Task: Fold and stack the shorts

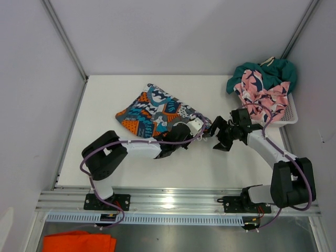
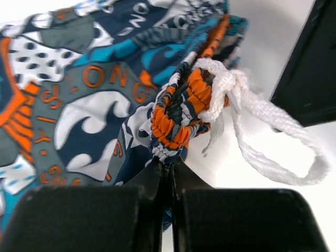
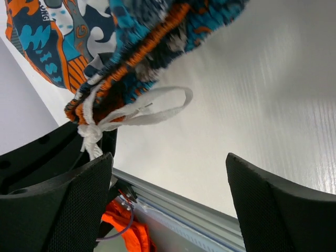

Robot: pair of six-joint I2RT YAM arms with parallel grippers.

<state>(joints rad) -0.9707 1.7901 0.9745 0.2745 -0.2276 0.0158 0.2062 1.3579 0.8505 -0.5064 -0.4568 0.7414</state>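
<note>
The blue, orange and white print shorts lie spread on the white table. My left gripper is shut on their gathered waistband, beside the white drawstring knot. My right gripper is open and empty, just right of the left one; the drawstring loop hangs in front of its fingers. The pink shark shorts and the teal shorts lie piled in the white basket at the back right.
A bright orange cloth lies below the table's front rail; it also shows in the right wrist view. Grey walls close in the table on the left, back and right.
</note>
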